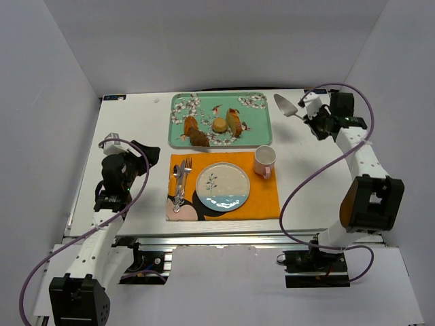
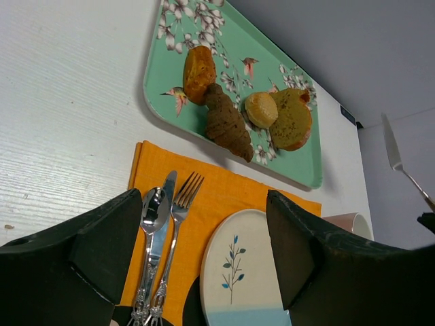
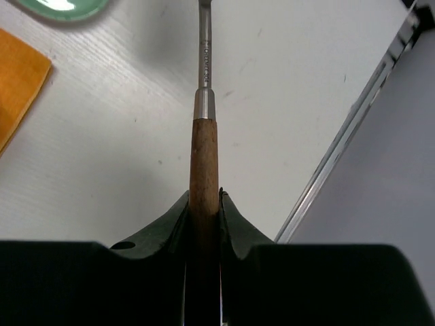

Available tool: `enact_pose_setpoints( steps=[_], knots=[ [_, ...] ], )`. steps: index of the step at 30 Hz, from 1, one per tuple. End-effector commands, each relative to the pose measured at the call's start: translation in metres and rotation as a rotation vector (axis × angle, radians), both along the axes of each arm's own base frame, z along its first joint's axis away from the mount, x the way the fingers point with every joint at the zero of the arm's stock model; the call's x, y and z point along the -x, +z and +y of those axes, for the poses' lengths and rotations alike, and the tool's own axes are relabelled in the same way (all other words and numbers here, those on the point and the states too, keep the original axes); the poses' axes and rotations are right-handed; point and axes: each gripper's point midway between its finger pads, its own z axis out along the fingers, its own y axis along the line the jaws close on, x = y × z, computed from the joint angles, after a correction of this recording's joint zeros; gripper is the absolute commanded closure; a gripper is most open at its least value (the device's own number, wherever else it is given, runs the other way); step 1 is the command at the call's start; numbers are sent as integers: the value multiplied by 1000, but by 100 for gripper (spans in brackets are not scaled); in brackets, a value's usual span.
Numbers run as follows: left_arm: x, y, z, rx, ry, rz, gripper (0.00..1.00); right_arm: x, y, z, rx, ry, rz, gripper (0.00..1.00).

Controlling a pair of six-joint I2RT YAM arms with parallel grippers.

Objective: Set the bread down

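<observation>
With right pincer [image 3: 204,201] clenched on server [image 3: 204,153], left pincer [image 2: 204,234] released, slide blade [image 1: 283,103] flat under bread [image 2: 292,119], then lift level.

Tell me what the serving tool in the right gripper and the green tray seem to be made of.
Serving tool: the handle looks like wood, brown, matte and slightly rough; the shaft and blade look like polished steel, bright with a stamped mark. Green tray: probably plastic or melamine, smooth with a printed flower pattern; lacquered metal cannot be excluded.
</observation>
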Motion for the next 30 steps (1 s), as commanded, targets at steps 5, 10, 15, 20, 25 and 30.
enact_pose_setpoints(
  steps=[5, 10, 15, 20, 25, 30],
  knots=[
    [-7, 26, -2, 2, -12, -52, 17, -56, 4, 62, 129, 283, -48, 100],
    [-7, 30, 0, 8, 5, -52, 18, -94, 4, 82, 215, 305, -61, 100],
    [-2, 32, 4, 21, 32, -70, 18, -105, 1, 86, 214, 269, -49, 100],
    [1, 31, 6, 37, 50, -74, 18, -94, -20, 95, 248, 309, -12, 100],
    [3, 26, 7, 23, 47, -42, 18, -84, -46, 103, 295, 338, 53, 100],
    [6, 27, 8, 16, 49, -37, 18, -79, -53, 105, 323, 344, 100, 100]
  ],
)
